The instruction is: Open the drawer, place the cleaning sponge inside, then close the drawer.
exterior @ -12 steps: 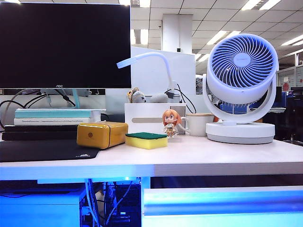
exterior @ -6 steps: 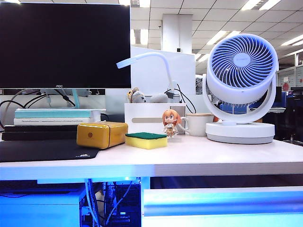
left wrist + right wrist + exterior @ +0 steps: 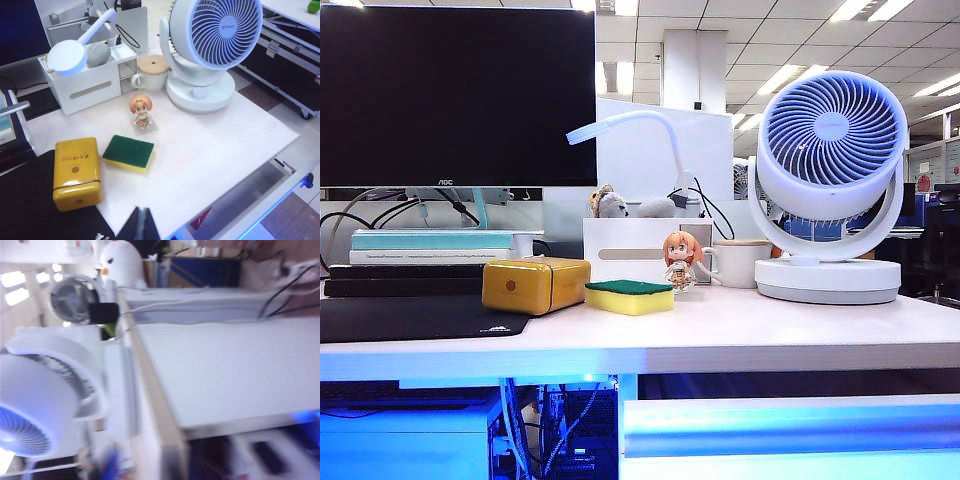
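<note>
Nearest, the drawer (image 3: 245, 192) stands pulled out below the desk edge, so grasping the sponge looks like the next step. The left gripper (image 3: 140, 226) hangs over the desk's front, fingers pressed together; it should spread them before descending. The cleaning sponge (image 3: 128, 152) lies green side up between the golden tin (image 3: 76, 172) and the figurine (image 3: 140, 111), so drop straight down, clear of both. The right gripper shows in no view, so I cannot tell its opening

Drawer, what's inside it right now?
Open drawer: pale floor, a reddish patch at the desk edge; the rest is hidden under the desk. Sponge: on desk. Left gripper hovers above; right unseen.
</note>
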